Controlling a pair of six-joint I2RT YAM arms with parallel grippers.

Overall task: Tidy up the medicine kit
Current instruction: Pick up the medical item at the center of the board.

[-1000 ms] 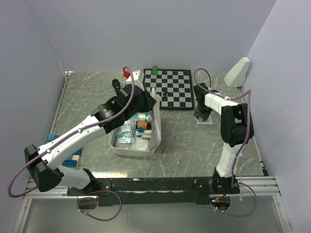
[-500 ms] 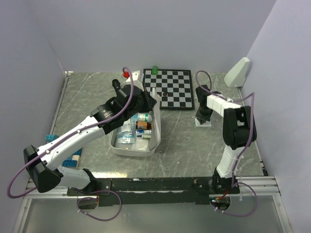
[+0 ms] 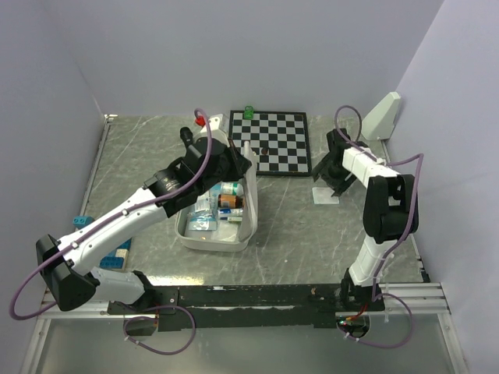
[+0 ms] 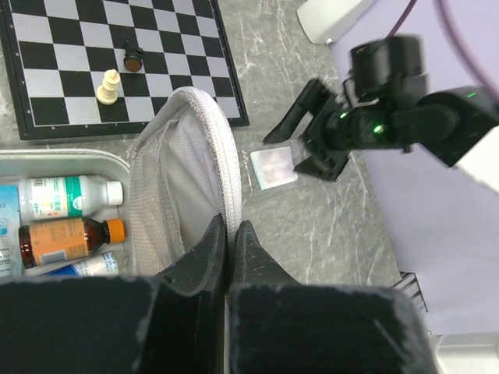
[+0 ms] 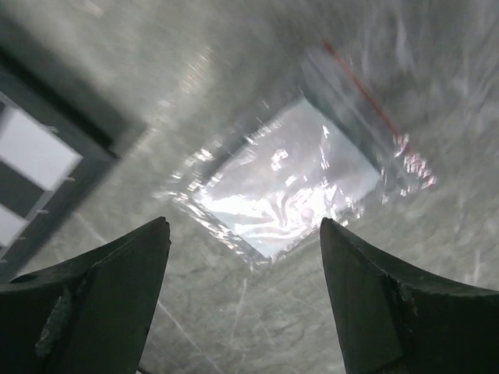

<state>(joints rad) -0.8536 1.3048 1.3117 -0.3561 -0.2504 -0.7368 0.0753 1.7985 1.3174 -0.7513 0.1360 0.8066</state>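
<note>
**Thin grip on the lid, flat bag under open jaws**

The left gripper [image 4: 231, 234] is pinched closed on the rim of the mesh-lined lid [image 4: 183, 156] of the pale grey-white hinged plastic medicine kit [image 3: 212, 240], propping that lid upright. In the wrist view, the kit's open tray lies just to the left of the fingers. A white plastic bottle [image 4: 66, 195] and an amber bottle with an orange cap [image 4: 66, 241] lie inside it.

This is only an edge hold. A small twist or tug of the arm could let the rim slip free, and the lid would probably drop over the tray. The light case could also drag across the grey marbled table [image 3: 288, 234].

The right gripper [image 5: 243, 226] hangs with its jaws spread wide and holds nothing. A small clear flat zip bag [image 5: 288, 187] lies on the table directly beneath it. The bag looks thin and slick, so closing fingers may scrape the table, shove the bag aside or catch only a corner. The black-and-white chessboard [image 3: 273, 148] sits near this gripper, on its left. A sweep that way could topple the chess pieces.
</note>
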